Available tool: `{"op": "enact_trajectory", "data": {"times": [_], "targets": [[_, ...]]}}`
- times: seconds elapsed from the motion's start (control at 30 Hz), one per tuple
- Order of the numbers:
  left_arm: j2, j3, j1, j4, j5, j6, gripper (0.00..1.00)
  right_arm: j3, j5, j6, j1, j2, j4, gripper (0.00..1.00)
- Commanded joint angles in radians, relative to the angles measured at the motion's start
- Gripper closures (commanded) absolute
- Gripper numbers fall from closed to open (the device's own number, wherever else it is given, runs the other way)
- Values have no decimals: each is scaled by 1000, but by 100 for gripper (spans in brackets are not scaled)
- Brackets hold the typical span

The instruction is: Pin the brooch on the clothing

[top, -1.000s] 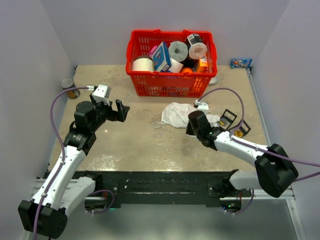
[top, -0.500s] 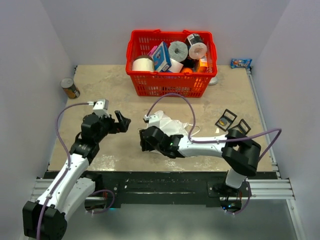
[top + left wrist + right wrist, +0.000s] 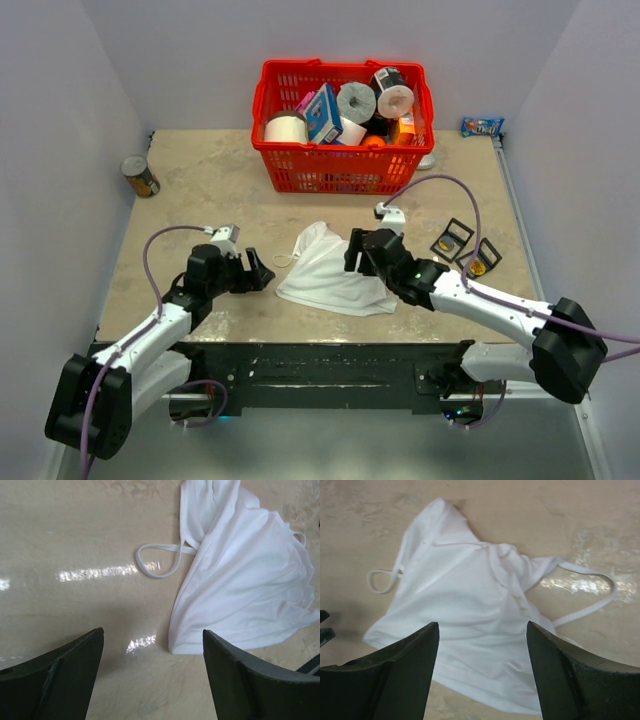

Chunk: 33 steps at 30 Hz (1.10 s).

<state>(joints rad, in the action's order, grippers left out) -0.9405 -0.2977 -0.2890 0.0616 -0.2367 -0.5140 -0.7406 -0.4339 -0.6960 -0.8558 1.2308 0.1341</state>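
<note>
The clothing (image 3: 325,275) is a thin white garment with narrow strap loops, lying spread on the table's near middle. It also fills the upper right of the left wrist view (image 3: 240,580) and the middle of the right wrist view (image 3: 470,605). My left gripper (image 3: 258,275) sits low at the cloth's left edge, open over bare table (image 3: 152,665), the cloth's corner just ahead of it. My right gripper (image 3: 358,255) hangs open above the cloth (image 3: 482,665) and holds nothing. The brooch (image 3: 478,267) shows as a small orange-gold spot by the black frames on the right.
A red basket (image 3: 345,170) full of paper rolls and boxes stands at the back. Two small black frames (image 3: 455,238) lie right of the cloth. A can (image 3: 140,176) stands at the far left, a blue packet (image 3: 481,127) at the far right corner.
The right gripper dragged the bunched cloth left and nearer, opened and let it go; the cloth now lies spread flatter. The left arm came down and right to the cloth's edge.
</note>
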Motion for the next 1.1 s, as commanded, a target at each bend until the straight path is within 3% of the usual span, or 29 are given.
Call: {"op": "enact_trajectory", "data": {"times": [0.0, 0.3, 0.37, 0.5, 0.53, 0.63, 0.8, 1.07], "targets": [[-70, 2, -58, 106, -52, -14, 21, 38, -12, -4, 64, -69, 58, 26], [-274, -17, -153, 222, -119, -32, 34, 9, 4, 78, 123, -37, 145, 27], [-297, -11, -180, 263, -127, -49, 42, 20, 20, 76, 123, -39, 166, 28], [-333, -9, -208, 293, -102, -58, 69, 58, 49, 67, 123, -37, 188, 29], [-328, -4, -210, 293, -83, -60, 82, 67, 58, 58, 124, -37, 193, 29], [-296, -4, -210, 287, -53, -66, 99, 95, 61, 35, 123, -42, 217, 32], [-245, -14, -208, 273, -15, -78, 100, 133, 80, 1, 121, -97, 249, 42], [-293, -66, -207, 282, 11, -75, 100, 185, 142, -43, 123, -154, 260, 43]]}}
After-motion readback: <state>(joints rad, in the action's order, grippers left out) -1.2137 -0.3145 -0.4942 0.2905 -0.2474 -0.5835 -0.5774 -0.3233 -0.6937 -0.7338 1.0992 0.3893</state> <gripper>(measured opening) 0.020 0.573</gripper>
